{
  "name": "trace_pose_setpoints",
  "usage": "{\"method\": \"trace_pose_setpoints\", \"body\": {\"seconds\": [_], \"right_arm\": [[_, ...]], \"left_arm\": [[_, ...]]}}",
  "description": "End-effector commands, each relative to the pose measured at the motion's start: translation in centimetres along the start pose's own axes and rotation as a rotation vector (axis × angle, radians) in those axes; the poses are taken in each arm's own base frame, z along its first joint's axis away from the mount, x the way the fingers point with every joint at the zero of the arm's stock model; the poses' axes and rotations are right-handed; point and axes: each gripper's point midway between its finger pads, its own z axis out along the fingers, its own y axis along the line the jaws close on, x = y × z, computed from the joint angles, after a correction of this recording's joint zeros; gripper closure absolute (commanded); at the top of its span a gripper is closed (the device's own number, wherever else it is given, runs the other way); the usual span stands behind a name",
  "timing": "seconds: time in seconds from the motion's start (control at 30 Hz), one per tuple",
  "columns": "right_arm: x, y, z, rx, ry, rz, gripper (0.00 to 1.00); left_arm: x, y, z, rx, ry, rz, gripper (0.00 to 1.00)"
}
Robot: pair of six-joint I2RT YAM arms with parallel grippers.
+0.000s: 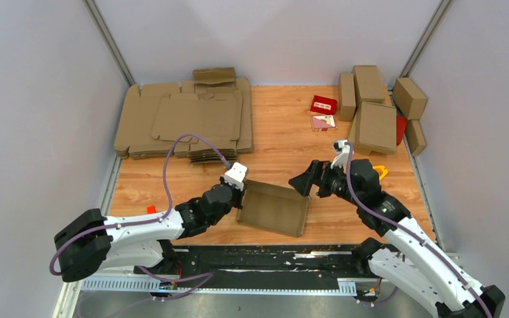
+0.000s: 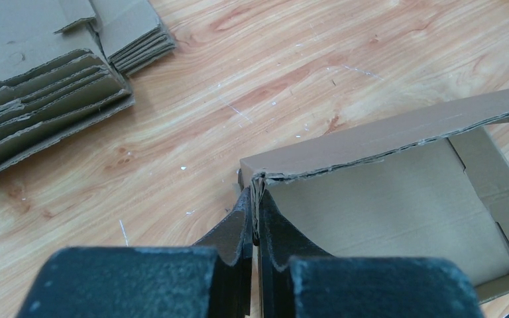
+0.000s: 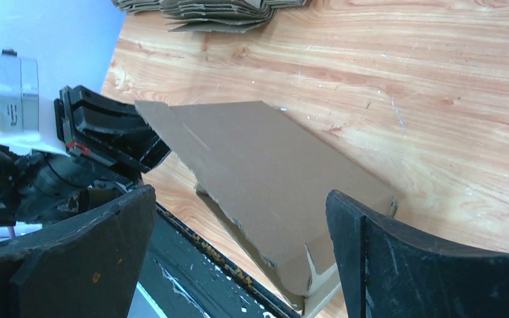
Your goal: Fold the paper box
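Observation:
The paper box (image 1: 275, 211) is a shallow brown cardboard tray with raised walls, lying tilted on the wooden table near the front edge. My left gripper (image 1: 241, 190) is shut on the left wall at its far corner; in the left wrist view the fingers (image 2: 256, 199) pinch that thin wall edge of the box (image 2: 397, 199). My right gripper (image 1: 303, 180) stands wide open just off the box's far right corner, not touching it. The right wrist view looks between its fingers (image 3: 240, 195) onto the box's outer wall (image 3: 258, 159) and the left gripper (image 3: 106, 129) beyond.
A thick pile of flat brown blanks (image 1: 185, 119) lies at the back left. Several folded boxes (image 1: 374, 109) stand at the back right, beside a small red carton (image 1: 323, 104). A black rail (image 1: 265, 258) runs along the near edge.

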Motion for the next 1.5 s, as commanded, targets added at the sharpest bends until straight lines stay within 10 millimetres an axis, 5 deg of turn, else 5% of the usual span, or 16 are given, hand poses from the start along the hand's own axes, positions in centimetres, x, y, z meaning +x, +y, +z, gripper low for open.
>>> {"method": "trace_pose_setpoints", "body": {"seconds": [0.0,0.3,0.53,0.67,0.8,0.97,1.17,1.47], "right_arm": [[-0.4,-0.4,0.9,0.043,0.043,0.028,0.0],[4.2,-0.8,2.5,-0.02,0.222,0.069,0.15],[5.9,-1.1,2.4,-0.059,0.278,0.008,0.18],[4.6,-0.3,2.2,-0.091,0.245,-0.063,0.07],[2.8,1.4,2.0,-0.164,0.213,-0.187,0.08],[2.9,2.6,2.4,-0.204,0.258,-0.284,0.1],[4.7,3.5,3.1,-0.217,0.304,-0.382,0.15],[7.2,4.1,3.5,-0.209,0.334,-0.532,0.24]], "left_arm": [[1.1,0.3,-0.2,-0.013,0.028,0.036,0.95],[1.5,0.0,-0.3,0.005,0.04,0.028,0.93],[2.2,-0.4,-0.4,0.026,0.07,0.018,0.81],[2.6,-0.4,-0.5,0.028,0.081,0.011,0.84],[2.9,-0.4,-0.6,0.033,0.083,0.008,0.85],[3.0,-0.3,-0.7,0.032,0.086,0.003,0.86],[3.9,-0.6,-1.3,0.023,0.172,-0.055,0.8],[8.0,0.2,-3.0,-0.031,0.416,-0.165,0.76]]}}
